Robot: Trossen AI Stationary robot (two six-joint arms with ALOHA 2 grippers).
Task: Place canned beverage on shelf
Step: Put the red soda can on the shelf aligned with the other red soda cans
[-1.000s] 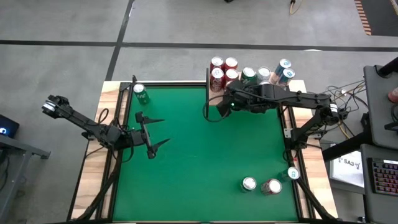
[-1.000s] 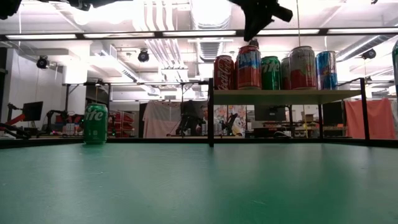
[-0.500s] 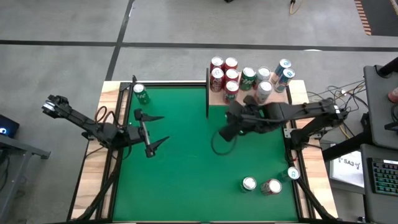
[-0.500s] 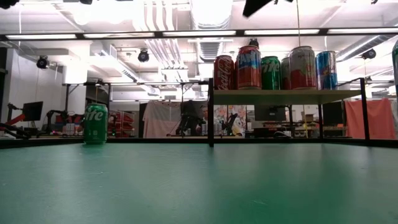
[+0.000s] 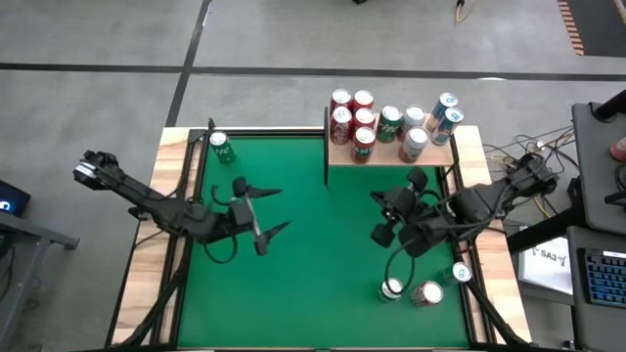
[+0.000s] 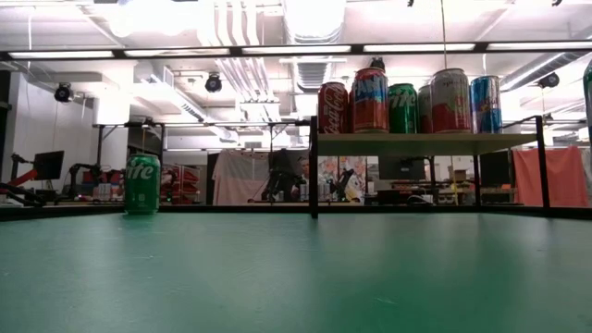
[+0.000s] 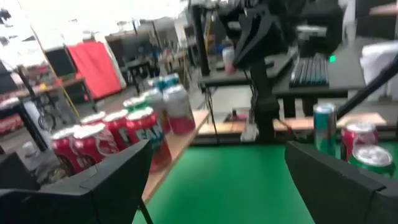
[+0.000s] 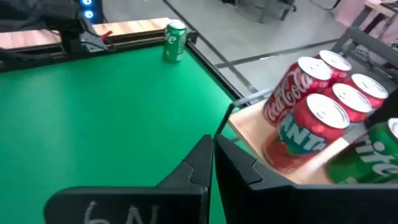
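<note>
Shelf [image 5: 430, 153] stocked with ten cans, four left.
Left gripper [image 5: 266, 209] spread wide, empty; right gripper [image 5: 380, 236] closed, empty, above surface [image 5: 313, 284] cans at five o'clock.

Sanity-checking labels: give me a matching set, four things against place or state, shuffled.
Things:
1. left hand
2. right hand
3. lone green can
4. shelf

Place or state:
A. shut, over the table's right half
B. far-left corner of the table, standing alone
C. open, over the table's left half
D. far-right corner, loaded with cans

Pairs: 1-C, 2-A, 3-B, 4-D
</note>
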